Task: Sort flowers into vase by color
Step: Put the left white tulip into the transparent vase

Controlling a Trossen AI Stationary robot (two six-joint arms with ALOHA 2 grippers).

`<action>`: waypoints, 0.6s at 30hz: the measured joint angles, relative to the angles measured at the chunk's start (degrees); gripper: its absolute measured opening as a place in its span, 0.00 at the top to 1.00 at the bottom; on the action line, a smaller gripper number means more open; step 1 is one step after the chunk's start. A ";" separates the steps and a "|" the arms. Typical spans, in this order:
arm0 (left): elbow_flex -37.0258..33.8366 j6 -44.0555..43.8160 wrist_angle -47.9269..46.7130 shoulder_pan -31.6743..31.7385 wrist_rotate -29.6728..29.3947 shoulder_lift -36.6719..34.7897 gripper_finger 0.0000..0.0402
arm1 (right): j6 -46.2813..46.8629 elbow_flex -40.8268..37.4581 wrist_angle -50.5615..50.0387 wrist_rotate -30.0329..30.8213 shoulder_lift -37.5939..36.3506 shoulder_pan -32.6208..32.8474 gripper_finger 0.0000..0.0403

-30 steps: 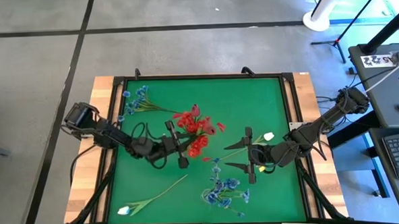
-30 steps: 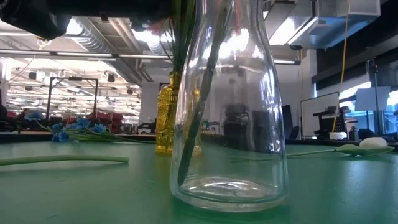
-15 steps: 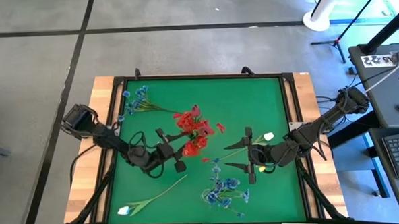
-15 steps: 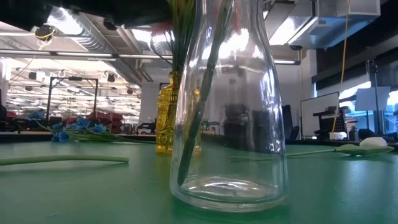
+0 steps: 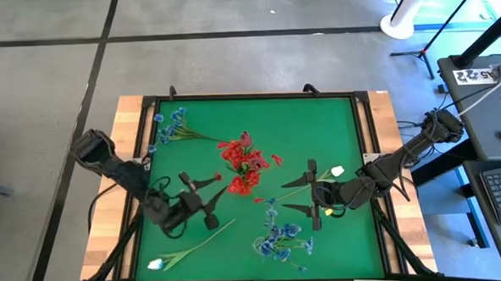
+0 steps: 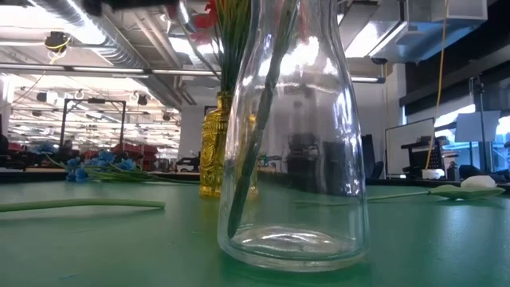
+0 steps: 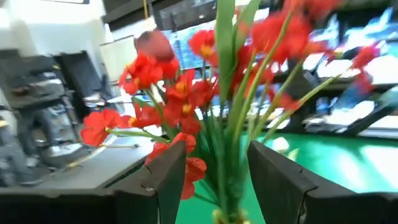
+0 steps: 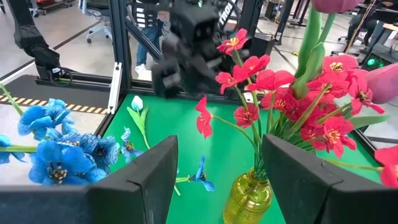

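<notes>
Hovering just beside the red flowers, the left pincer stood with its fingers apart and nothing between them; the red spray stood in the yellow vase near the middle of the green tabletop. The right pincer waited on the other side of that vase, fingers apart and empty, its wrist view looking across at the red blooms and the yellow bottle. A clear vase holding green stems stood close to the low camera. Flowers not yet sorted lay flat on the tabletop: a blue spray near the far left corner, a second blue spray near the front centre, a white bud at the front left and another white bud beside the right arm. Risks, as judged: the left pincer was near the top-heavy red bunch, so a careless swing could catch a stem and tip the narrow yellow vase; thin stems lying flat might slip from a shallow pinch; the blue spray at front centre lay between the two arms, so a joint reach could make them collide. Pose: the left arm ran in from the left edge, elbow bent, wrist level and pointed at the blooms; the right arm reached in from the right edge, high and angled toward the centre.
</notes>
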 joint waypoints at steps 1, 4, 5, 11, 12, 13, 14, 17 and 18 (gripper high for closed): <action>0.00 -0.83 0.04 -1.40 -0.06 -1.15 0.58 | 0.02 0.00 -0.14 -0.01 0.00 0.00 0.43; 0.00 -4.44 -1.04 -5.91 -0.06 -3.69 0.58 | 0.02 0.00 -0.52 -0.01 0.00 0.00 0.43; 0.00 -6.01 -2.08 -7.43 -0.06 -4.33 0.58 | 0.05 0.00 -0.76 -0.01 0.00 0.00 0.43; 0.00 -19.55 -14.18 -13.61 0.08 -6.72 0.58 | 0.51 0.00 -1.98 -0.03 0.00 0.00 0.43; 0.00 -22.59 -16.83 -14.01 0.49 -6.85 0.58 | 0.99 0.00 -2.71 -0.05 -0.06 0.00 0.43; 0.00 -25.89 -19.69 -14.19 1.64 -7.01 0.58 | 1.60 0.00 -3.86 -0.19 -0.26 0.00 0.43; 0.00 -29.74 -22.58 -14.18 3.54 -7.10 0.58 | 2.63 0.00 -5.47 -0.46 -0.64 0.00 0.43; 0.00 -41.63 -32.20 -13.09 13.08 -7.11 0.58 | 7.64 0.00 -11.42 -2.30 -2.30 0.00 0.43; 0.00 -45.92 -35.54 -12.35 16.54 -7.11 0.58 | 9.78 0.00 -13.81 -2.84 -2.80 0.00 0.43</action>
